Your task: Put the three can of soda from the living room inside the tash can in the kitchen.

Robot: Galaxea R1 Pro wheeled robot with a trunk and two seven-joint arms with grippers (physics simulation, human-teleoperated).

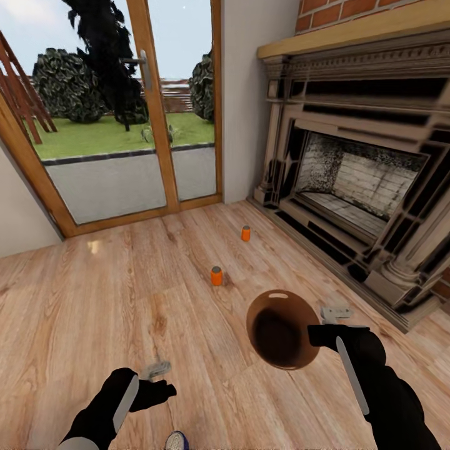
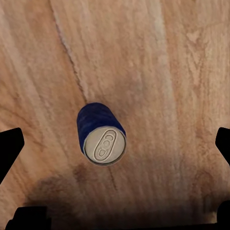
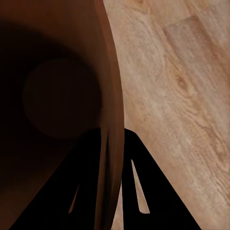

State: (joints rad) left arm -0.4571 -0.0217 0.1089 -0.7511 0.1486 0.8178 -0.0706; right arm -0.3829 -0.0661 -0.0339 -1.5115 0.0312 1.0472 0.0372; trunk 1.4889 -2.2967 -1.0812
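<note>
Blue can (image 2: 101,136) stands below left gripper's (image 2: 115,177) spread fingers.

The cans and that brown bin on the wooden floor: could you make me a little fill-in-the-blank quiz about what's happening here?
1. The right gripper is clamped on the rim of the ____ bin.
2. The can standing on the floor below the open left gripper is ____ in colour.
3. The number of orange cans, nearer and farther, standing on the wood floor is ____.
4. The farther orange can stands closest to the dark ____.

Missing words: brown; blue; two; fireplace
</note>
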